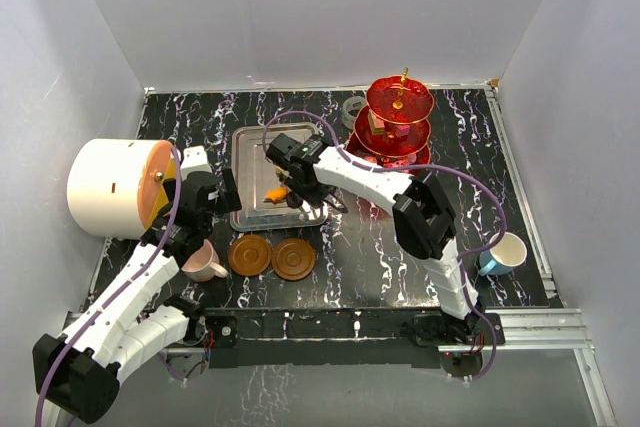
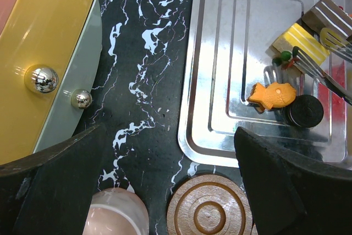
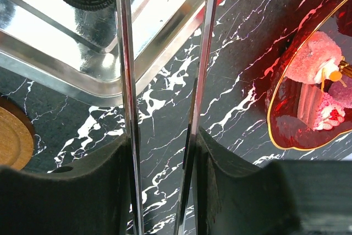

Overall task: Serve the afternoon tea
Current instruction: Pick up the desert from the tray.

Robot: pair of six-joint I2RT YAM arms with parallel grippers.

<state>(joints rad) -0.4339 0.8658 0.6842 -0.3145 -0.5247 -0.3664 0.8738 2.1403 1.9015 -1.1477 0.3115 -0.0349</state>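
Tongs (image 3: pixel 125 70), clamped between the pads of my right gripper (image 3: pixel 162 152), run straight ahead from it. Their two steel blades stand apart, with nothing between them along the length the right wrist view shows. The tips reach over the silver tray (image 2: pixel 220 81) and, in the left wrist view, sit at the yellow-and-brown cake (image 2: pixel 300 37); whether they pinch it I cannot tell. On the near side of the cake lie an orange fish-shaped sweet (image 2: pixel 273 95) and, just beside it, a round black biscuit (image 2: pixel 304 110). The red tiered stand (image 1: pixel 398 122), the likely goal for these sweets, is to the right of the tongs and further back, near the tray. My right arm is the nearer one to both. My left gripper (image 2: pixel 168 158) hangs wide open and empty, left of the tray, above the pink cup (image 2: pixel 116 213) and one brown saucer (image 2: pixel 209 213). The blue cup (image 1: pixel 503 252) stands well apart, at the right.
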